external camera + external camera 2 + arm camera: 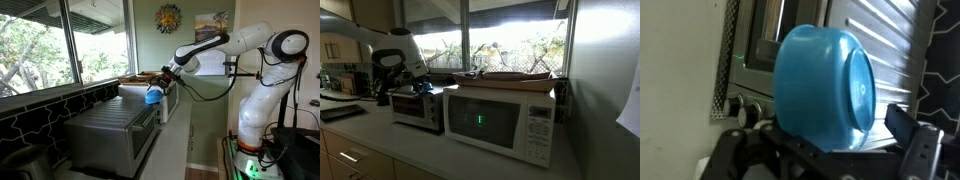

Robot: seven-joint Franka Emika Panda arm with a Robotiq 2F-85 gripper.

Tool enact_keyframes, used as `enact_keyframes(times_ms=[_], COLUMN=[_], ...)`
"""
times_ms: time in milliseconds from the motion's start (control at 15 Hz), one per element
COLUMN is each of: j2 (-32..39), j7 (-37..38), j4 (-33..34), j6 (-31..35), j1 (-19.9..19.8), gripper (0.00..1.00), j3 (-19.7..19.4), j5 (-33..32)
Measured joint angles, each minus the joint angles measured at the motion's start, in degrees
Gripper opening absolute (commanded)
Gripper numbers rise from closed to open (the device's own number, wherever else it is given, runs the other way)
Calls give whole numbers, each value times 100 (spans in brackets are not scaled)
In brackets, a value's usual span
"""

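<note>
**Q:** Kitchen surface [380, 128] under windows [510, 40]: what lies nearest the wrist lens?
**A:** Claw [822, 138], fingers spread to full width, clamped on nothing.
**Q:** Beyond it?
**A:** Blue bowl [825, 85], upside down between the fingers; contact cannot be told. Behind stand the toaster oven [418, 108] and microwave [500, 120].

No text, brand or number can be read anywhere in this kitchen scene. The microwave [500, 120] on the tabletop shows a green reflection in its door glass in an exterior view, too blurred to make out, and its keypad [539, 128] is equally illegible. A white sheet [210, 62] and a framed picture [212, 25] on the wall in an exterior view are too small to tell any lettering. In the wrist view, the blue bowl [825, 85] shows only small, illegible markings on its base.
</note>
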Motion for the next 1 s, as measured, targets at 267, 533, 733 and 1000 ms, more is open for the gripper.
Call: enact_keyframes(times_ms=[267, 533, 733, 1000], j2=[41, 159, 323, 655], j7=[757, 1581, 2289, 3060], j4=[9, 194, 480, 850], j6=[170, 267, 260, 190], j1=[-1, -32, -232, -446], gripper=[100, 100, 100, 100], j3=[121, 332, 608, 899], j5=[-530, -1622, -2877, -4303])
